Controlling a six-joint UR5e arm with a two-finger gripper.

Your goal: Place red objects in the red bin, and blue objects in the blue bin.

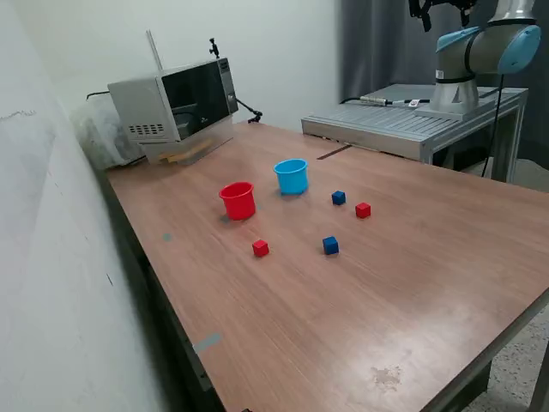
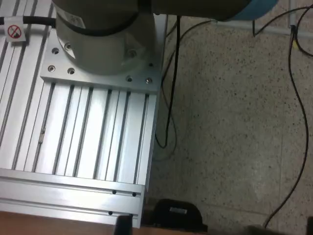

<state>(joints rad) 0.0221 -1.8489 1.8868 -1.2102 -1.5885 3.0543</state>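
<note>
nothing is sorted yet: all four cubes sit loose on the wooden table, and both cups look empty from this angle. the red cup stands toward the exterior view's left with the light blue cup just beside it, a little farther back. one red cube lies in front of the red cup, the other red cube sits out toward the exterior view's right, near a blue cube; the second blue cube lies nearer the front, well apart from the cups. the arm is folded up over its metal base plate, far from the cubes, and the gripper is only a dark shape at the top edge of the exterior view, but the jaws are spread wide; the wrist view shows the two fingertips at its bottom edge, the base, the speckled floor and cables. the likeliest trouble is the close pair on the right: a descent on the red cube there could nudge the blue one beside it, or pinch the wrong colour. the cubes are small, so an off-centre grip may flick one away. the cups stand close together and look light, so a low approach over one could knock the other, or a release could land in the wrong cup.
</note>
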